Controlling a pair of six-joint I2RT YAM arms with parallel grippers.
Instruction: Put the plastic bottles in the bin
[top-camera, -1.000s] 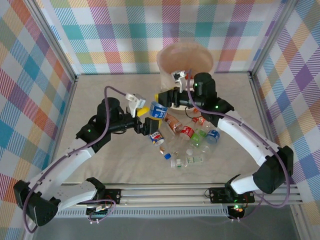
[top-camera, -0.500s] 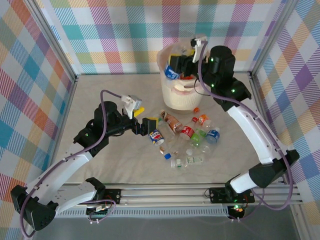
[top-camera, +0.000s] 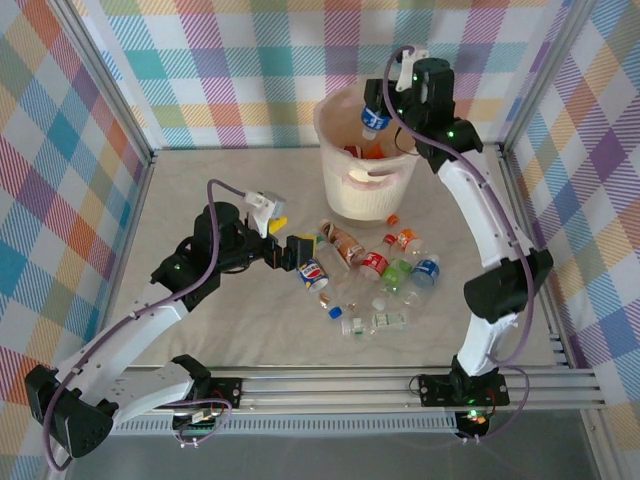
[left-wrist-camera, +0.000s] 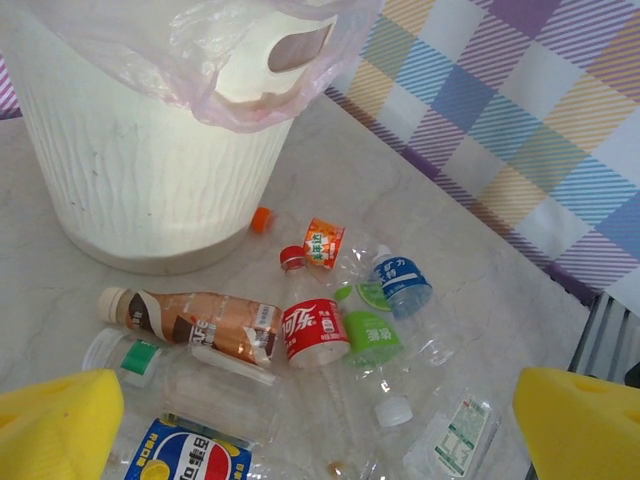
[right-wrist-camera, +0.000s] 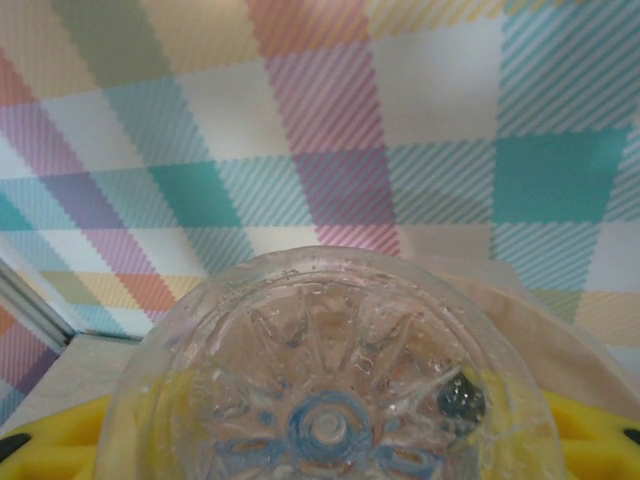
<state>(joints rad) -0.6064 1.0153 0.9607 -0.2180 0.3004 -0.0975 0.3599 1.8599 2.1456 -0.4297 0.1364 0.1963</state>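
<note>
Upper centre of frame, above the bin (top-camera: 333, 128) | right gripper (top-camera: 386, 103) clamps a blue-label bottle (top-camera: 372, 118), not yet dropped | some look already binned | left gripper (top-camera: 290, 243) gapes empty mid-frame | roughly ten loose bottles (top-camera: 372, 285) left on table (top-camera: 200, 330)

Cream-white round plastic bin (top-camera: 350, 205) far, pinkish at its rim; clear plastic bottles (left-wrist-camera: 315, 335) nearer, labelled red, brown, green, blue, orange; blue-labelled clear bottle (top-camera: 371, 116) far; pastel plaid walls (top-camera: 200, 60); yellow foam pads (left-wrist-camera: 580, 420).
</note>
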